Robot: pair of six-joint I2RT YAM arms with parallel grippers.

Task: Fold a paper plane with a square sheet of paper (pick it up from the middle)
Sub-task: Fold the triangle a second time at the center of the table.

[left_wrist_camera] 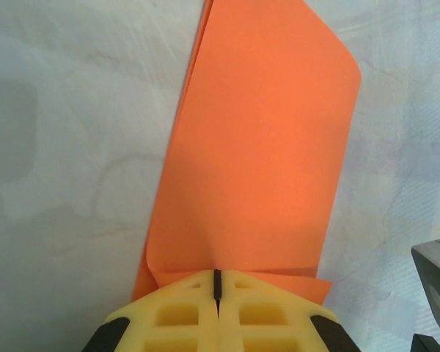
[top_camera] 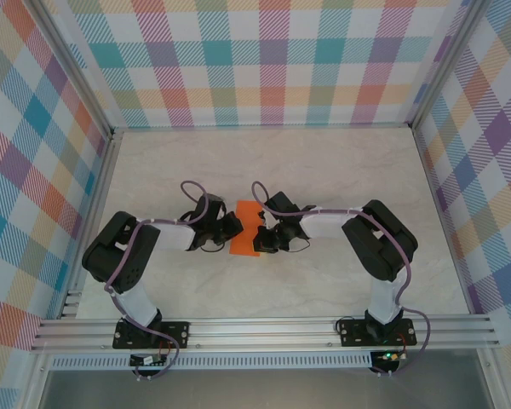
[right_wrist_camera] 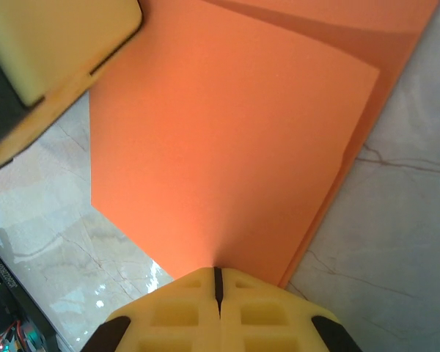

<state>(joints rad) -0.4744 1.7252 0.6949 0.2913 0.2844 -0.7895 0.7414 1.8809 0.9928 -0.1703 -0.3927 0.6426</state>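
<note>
1 folded orange paper, 2 grippers meeting on it — middle of the table.
From above, the 2 arms hide parts of the paper's left and right edges. The left gripper and right gripper each have jaws together, tips at the paper — pinching or pressing, unclear.
</note>
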